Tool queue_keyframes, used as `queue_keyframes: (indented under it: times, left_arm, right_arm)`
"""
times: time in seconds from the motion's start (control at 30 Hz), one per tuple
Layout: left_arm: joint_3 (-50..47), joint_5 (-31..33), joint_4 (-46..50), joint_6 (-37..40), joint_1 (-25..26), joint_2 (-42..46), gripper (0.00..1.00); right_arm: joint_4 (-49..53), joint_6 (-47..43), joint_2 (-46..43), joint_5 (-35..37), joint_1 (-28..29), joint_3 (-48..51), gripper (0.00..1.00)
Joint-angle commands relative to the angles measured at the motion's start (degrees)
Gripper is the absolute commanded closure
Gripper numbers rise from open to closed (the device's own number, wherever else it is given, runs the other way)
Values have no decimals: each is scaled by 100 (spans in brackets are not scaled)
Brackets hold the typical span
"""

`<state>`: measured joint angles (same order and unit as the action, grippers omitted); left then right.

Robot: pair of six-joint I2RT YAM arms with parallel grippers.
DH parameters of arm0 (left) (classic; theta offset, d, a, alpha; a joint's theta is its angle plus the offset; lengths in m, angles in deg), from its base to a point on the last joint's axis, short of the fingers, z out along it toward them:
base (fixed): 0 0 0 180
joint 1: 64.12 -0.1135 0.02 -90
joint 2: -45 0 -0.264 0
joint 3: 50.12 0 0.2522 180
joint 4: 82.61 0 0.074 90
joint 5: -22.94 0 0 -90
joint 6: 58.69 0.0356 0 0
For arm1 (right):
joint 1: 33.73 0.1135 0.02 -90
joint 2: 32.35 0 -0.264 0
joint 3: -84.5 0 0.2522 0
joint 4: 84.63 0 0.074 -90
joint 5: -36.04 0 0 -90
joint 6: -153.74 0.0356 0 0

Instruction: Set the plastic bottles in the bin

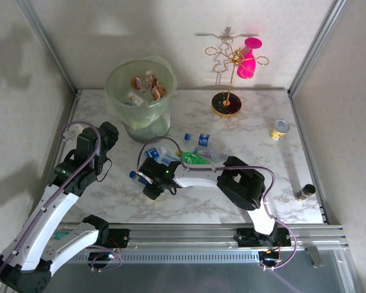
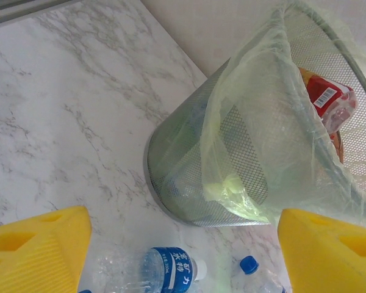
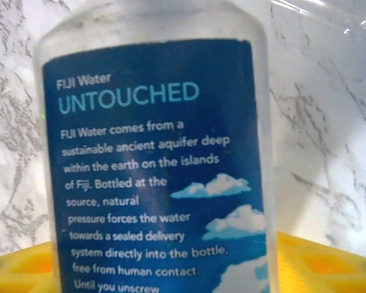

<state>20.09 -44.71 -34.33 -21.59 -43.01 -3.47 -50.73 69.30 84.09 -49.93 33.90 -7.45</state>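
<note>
The right hand straddles the Fiji bottle, with its yellow fingers at both flanks. I cannot tell whether they are clamped. The bottle lies on the surface near the bin, on its arm side. Its long axis runs across the fingers, shoulder toward the top of the wrist view. Best to squeeze squarely at mid-label, then lift over the bin's rim. The left hand gapes empty beside the bin.

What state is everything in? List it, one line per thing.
bin: upright, lined, a few bottles inside
loose bottles: lying on the table
right tool: around the Fiji bottle; open or shut unclear
Fiji bottle: between the right tool's fingers, grip unclear
left tool: open, empty
pink cup: hung on the gold stand
can: upright
</note>
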Motion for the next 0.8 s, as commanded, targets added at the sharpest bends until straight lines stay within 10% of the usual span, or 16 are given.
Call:
queue_keyframes:
  times: [0.0, 0.2, 0.6, 0.77]
  left_arm:
    - [100, 3, -105, 186, -62, 3, 21]
    - [368, -548, -298, 747, -62, 163, 19]
    - [393, -4203, -2303, 1784, 81, 494, 15]
    - [461, -3777, -2341, 1705, 405, 344, 7]
  right_arm:
    - [-119, 70, -324, 281, 90, 155, 45]
    - [-276, 77, -947, 248, 156, 461, 51]
    - [-1084, 557, -3051, 89, 67, 900, 49]
    - [-1249, 847, -3557, 441, -11, 842, 50]
